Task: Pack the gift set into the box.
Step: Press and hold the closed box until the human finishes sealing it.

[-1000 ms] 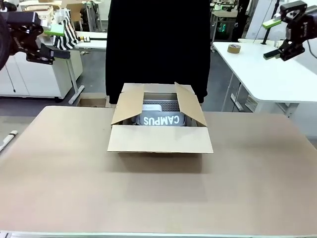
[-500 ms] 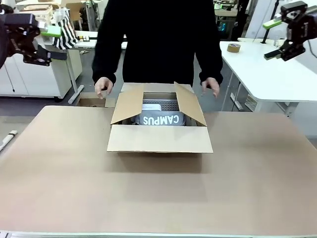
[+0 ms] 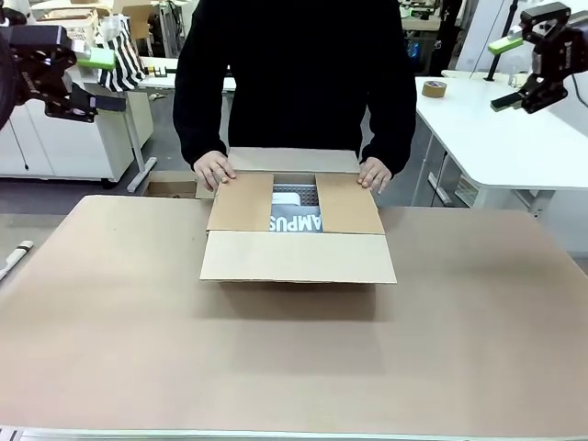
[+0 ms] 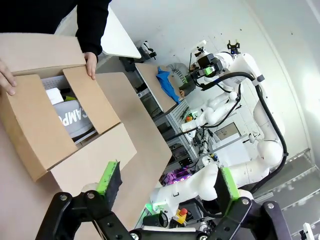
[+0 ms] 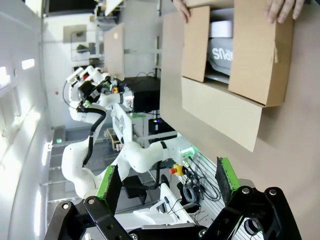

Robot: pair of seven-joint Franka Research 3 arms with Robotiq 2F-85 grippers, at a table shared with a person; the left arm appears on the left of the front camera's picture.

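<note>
**Matt cardboard, dull board, soft cloth**

Matt brown corrugated cardboard on the box (image 3: 296, 257), with smooth, unprinted flaps. Looks like smooth grey plastic with white print on the gift set (image 3: 296, 221). Flat matt tan board across the table (image 3: 276, 367). Black matt cloth on the person's sleeve (image 3: 195, 101).

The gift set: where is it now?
Front view: the gift set lies inside the box at the far middle of the table, showing between flaps a person holds down.
</note>
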